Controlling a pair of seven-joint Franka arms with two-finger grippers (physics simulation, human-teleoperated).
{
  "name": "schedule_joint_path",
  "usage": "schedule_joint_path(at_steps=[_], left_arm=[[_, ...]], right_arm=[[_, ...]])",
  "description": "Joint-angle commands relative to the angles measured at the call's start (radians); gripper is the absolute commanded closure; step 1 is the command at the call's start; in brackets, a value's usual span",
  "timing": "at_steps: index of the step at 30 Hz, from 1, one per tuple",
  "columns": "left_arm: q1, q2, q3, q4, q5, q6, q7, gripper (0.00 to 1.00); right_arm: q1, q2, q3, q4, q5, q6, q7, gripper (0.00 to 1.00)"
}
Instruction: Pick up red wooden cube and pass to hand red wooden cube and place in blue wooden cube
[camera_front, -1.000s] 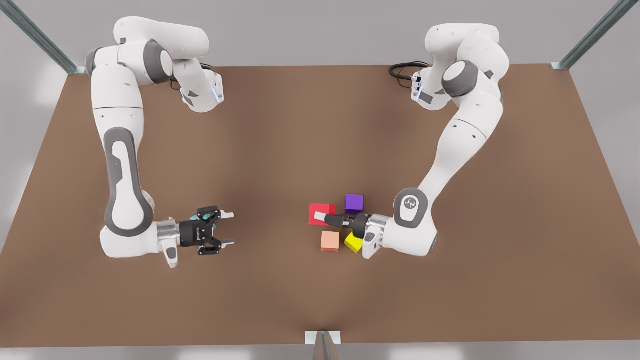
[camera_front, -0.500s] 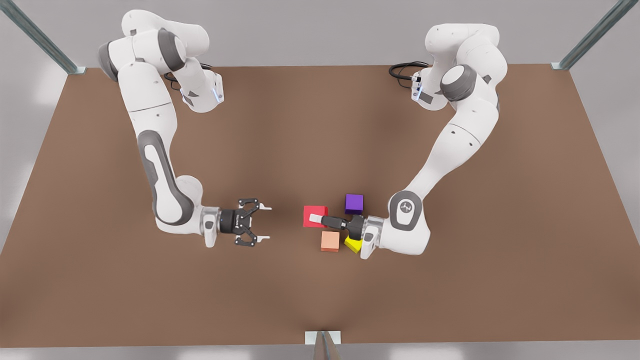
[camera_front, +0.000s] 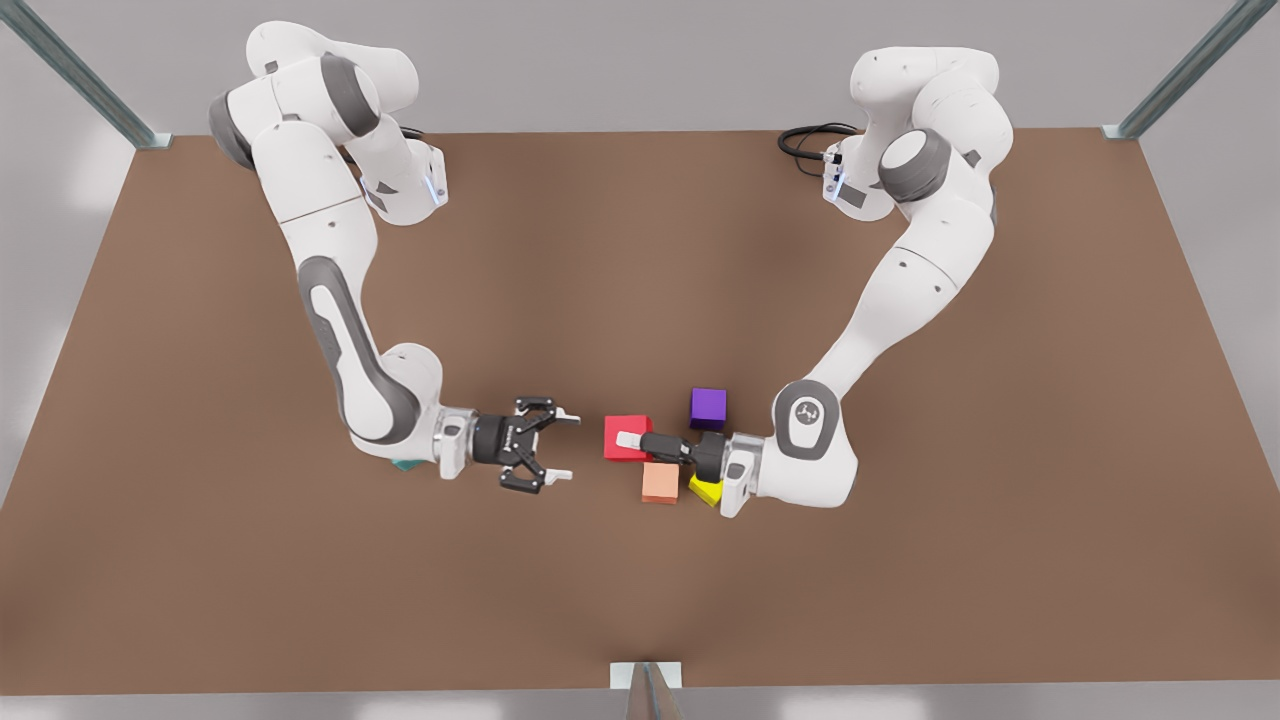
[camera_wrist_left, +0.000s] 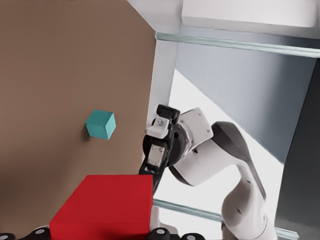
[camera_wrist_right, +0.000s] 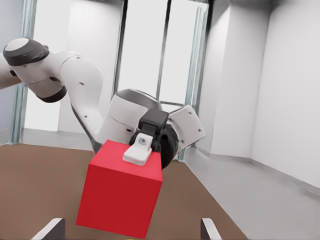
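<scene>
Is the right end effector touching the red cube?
Apart. The front view shows bare table between the right end effector and the red wooden cube, which the left end effector grips.

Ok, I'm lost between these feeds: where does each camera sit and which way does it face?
Front: high above the table, looking down; both arms show.
Left wrist: on the left gripper holding the red cube, facing the right gripper.
Right wrist: on the open right gripper, facing that cube.
All three share the cube.

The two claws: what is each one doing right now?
Left gripper: shut on the red wooden cube.
Right gripper: open, holding nothing, facing the cube.
</scene>
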Motion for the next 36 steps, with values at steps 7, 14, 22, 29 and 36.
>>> schedule_joint_path(at_steps=[7, 14, 22, 29, 36], left_arm=[[0.0, -0.002, -0.001, 0.001, -0.008, 0.014, 0.082, 0.34], [0.0, -0.002, -0.001, 0.001, -0.008, 0.016, 0.071, 0.34], [-0.021, -0.003, -0.001, -0.001, -0.008, 0.045, 0.066, 0.34], [-0.023, -0.003, -0.001, 0.001, -0.008, 0.048, 0.066, 0.34], [-0.029, -0.006, -0.001, 0.001, -0.008, 0.063, 0.052, 0.34]], right_arm=[[0.0, -0.001, 0.036, -0.004, 0.002, 0.039, -0.11, 0.0], [0.006, 0.001, 0.043, -0.004, 0.003, 0.045, -0.109, 0.0], [0.019, 0.029, 0.052, 0.027, 0.016, 0.061, -0.072, 0.0], [0.022, 0.03, 0.078, 0.037, 0.016, 0.11, -0.06, 0.0], [0.032, 0.045, 0.079, 0.054, 0.023, 0.144, -0.054, 0.0]])
